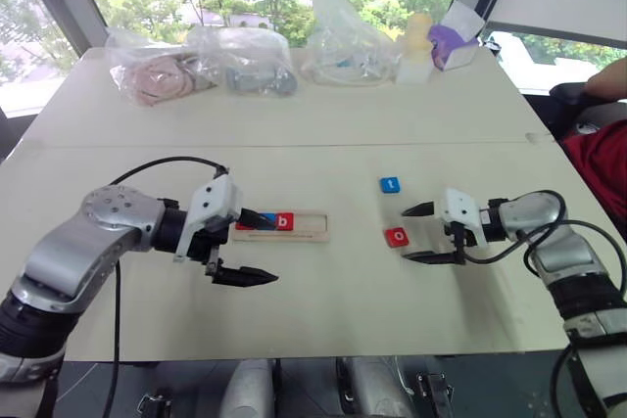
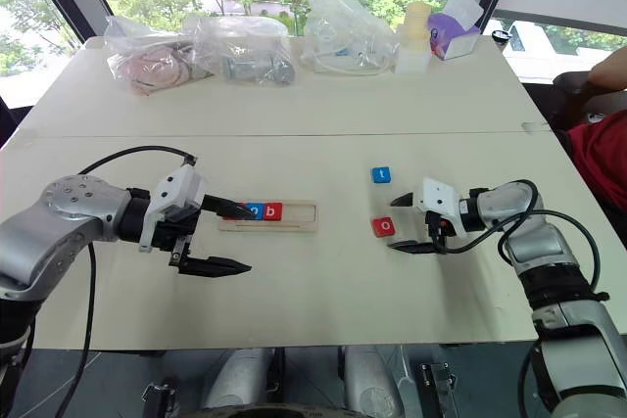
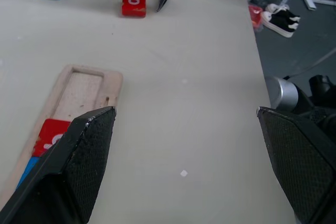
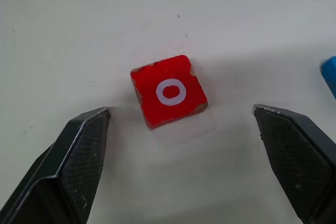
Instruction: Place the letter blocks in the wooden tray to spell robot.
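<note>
Two loose square letter tiles: red "o" (image 4: 168,91), blue "t" (image 1: 390,184) at its twelve o'clock. Pale wooden tray (image 1: 309,226) shows three visible tiles. Both claws, left (image 1: 247,247) and right (image 1: 423,233), spread, empty.

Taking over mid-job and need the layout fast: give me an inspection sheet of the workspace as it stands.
Surface: pale table, two tops butted with a seam across.
Job's things: wooden tray holds a red b block, a blue block beside it and another red block at the left end; its right part is bare. Red o block and blue t block lie loose on the table.
Clutter: clear plastic bags and a tissue box along the far edge.
Grippers: left gripper open, next to the tray; right gripper open, straddling the red o block, not touching.
Cables: black cable looping over the left arm; another at the right wrist.
Surroundings: windows beyond; a person's arm at far right.
</note>
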Robot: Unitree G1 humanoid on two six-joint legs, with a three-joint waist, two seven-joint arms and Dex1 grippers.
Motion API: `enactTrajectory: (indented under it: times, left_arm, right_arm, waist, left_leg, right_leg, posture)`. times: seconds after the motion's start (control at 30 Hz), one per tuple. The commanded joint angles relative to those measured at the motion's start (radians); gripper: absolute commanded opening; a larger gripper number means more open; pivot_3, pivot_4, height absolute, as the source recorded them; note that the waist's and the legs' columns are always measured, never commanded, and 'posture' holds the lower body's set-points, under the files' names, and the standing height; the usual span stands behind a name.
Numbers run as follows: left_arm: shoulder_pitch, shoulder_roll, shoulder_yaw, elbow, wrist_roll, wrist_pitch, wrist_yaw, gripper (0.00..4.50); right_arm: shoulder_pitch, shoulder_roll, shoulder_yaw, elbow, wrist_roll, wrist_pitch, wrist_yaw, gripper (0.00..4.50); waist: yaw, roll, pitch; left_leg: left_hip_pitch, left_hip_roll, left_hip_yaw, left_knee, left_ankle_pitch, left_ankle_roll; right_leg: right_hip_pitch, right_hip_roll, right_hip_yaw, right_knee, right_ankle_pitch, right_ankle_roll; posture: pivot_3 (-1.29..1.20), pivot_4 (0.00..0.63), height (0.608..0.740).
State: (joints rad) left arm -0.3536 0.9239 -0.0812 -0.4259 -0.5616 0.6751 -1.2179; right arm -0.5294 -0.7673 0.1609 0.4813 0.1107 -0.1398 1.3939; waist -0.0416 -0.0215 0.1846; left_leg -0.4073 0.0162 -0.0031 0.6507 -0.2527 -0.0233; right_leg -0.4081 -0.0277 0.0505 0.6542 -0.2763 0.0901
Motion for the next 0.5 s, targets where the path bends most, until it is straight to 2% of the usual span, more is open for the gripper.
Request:
enactTrajectory:
  times: [0.03, 0.07, 0.13, 0.27, 0.4, 0.5]
  left_arm:
    - [0.01, 0.014, 0.039, -0.035, -0.012, -0.001, 0.017, 4.5]
    - [0.014, 0.016, 0.04, -0.035, -0.009, -0.003, 0.021, 4.5]
    - [0.023, 0.021, 0.044, -0.03, 0.0, -0.009, 0.028, 4.5]
    - [0.034, 0.03, 0.052, -0.013, 0.009, -0.022, 0.03, 4.5]
    - [0.051, 0.045, 0.057, 0.034, 0.036, -0.054, 0.026, 4.5]
    - [0.057, 0.059, 0.069, 0.075, 0.055, -0.076, 0.023, 4.5]
  right_arm:
    - [-0.028, 0.018, 0.026, 0.067, -0.02, -0.078, 0.044, 4.48]
    - [-0.032, 0.024, 0.031, 0.08, -0.023, -0.093, 0.052, 3.96]
    - [-0.036, 0.034, 0.035, 0.101, -0.02, -0.114, 0.069, 3.23]
    - [-0.045, 0.048, 0.026, 0.097, -0.01, -0.102, 0.086, 1.13]
    - [-0.071, 0.065, -0.001, 0.014, 0.039, 0.058, 0.071, 1.1]
    - [-0.081, 0.073, -0.006, -0.123, 0.094, 0.255, 0.065, 1.1]
  waist:
    - [0.0, 0.0, 0.0]
    - [0.0, 0.0, 0.0]
    - [-0.002, 0.0, 0.0]
    - [-0.004, 0.0, 0.0]
    - [-0.004, 0.0, 0.0]
    - [-0.002, 0.001, 0.001]
  left_leg:
    - [0.0, 0.0, 0.0, 0.0, 0.0, 0.0]
    - [0.001, 0.0, 0.0, 0.0, 0.0, 0.0]
    - [0.001, 0.0, -0.001, 0.0, 0.0, 0.0]
    - [0.006, 0.0, 0.0, 0.0, 0.0, 0.0]
    - [0.013, 0.001, 0.001, -0.001, 0.0, 0.0]
    - [0.014, 0.001, 0.001, -0.002, 0.0, 0.0]
  right_leg:
    - [0.0, 0.0, 0.0, 0.0, 0.0, 0.0]
    - [0.0, 0.0, 0.0, 0.0, 0.0, 0.0]
    - [0.001, 0.0, 0.0, 0.001, 0.0, 0.0]
    - [0.005, 0.0, 0.0, 0.001, 0.0, -0.001]
    - [0.011, 0.0, 0.001, 0.001, -0.001, -0.002]
    - [0.012, 0.0, 0.001, 0.001, -0.001, -0.004]
  posture:
    - [0.0, 0.15, 0.735]
    - [0.0, 0.15, 0.735]
    - [0.0, 0.15, 0.735]
    - [0.0, 0.15, 0.735]
    - [0.0, 0.15, 0.735]
    - [0.0, 0.15, 0.735]
